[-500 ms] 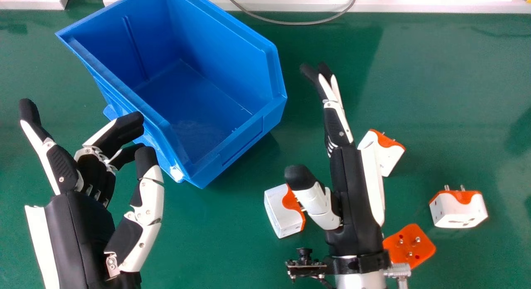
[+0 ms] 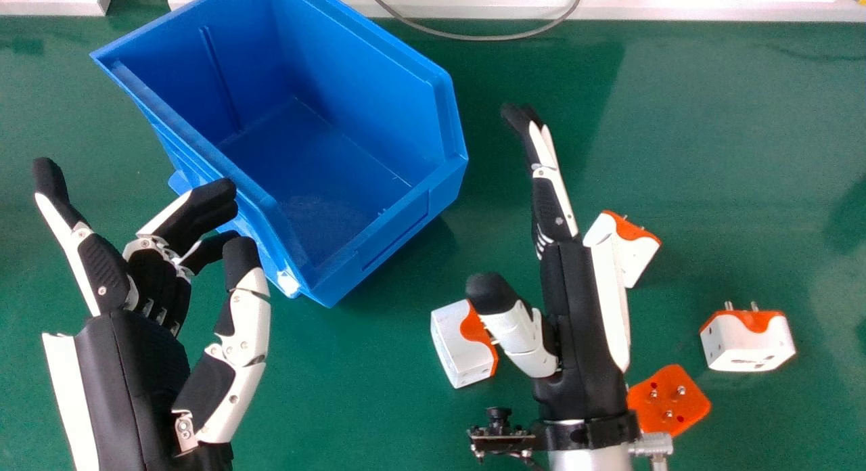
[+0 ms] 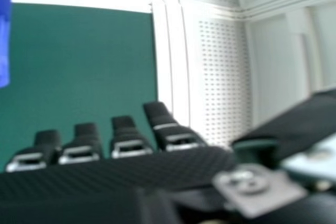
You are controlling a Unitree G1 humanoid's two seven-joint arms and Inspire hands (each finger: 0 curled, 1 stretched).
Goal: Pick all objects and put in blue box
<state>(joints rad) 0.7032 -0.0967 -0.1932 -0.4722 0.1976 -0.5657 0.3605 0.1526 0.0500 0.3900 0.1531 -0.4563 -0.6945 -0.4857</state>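
In the head view the blue box (image 2: pixel 318 166) stands on the table between the hands, with nothing on its visible floor. My left hand (image 2: pixel 128 363) is at its near left, fingers partly bent and apart, holding nothing. My right hand (image 2: pixel 575 308) is open above the table, right of the box. A white and orange adapter (image 2: pixel 460 346) lies left of its thumb, another (image 2: pixel 632 248) just right of its palm, a third (image 2: pixel 747 342) farther right. An orange piece with pins (image 2: pixel 673 400) lies beside the right wrist. In the right hand view my right hand (image 3: pixel 115 171) has straight fingers; the blue box (image 3: pixel 4 30) shows too.
A grey cable (image 2: pixel 473 36) loops over the far edge of the green table (image 2: pixel 731 132). White equipment (image 2: pixel 710 4) lines that edge. A small camera (image 2: pixel 499 434) is mounted at my right wrist.
My right hand has shifted slightly to the right, its fingertips most. The left hand has barely moved. The box and the adapters are where they were.
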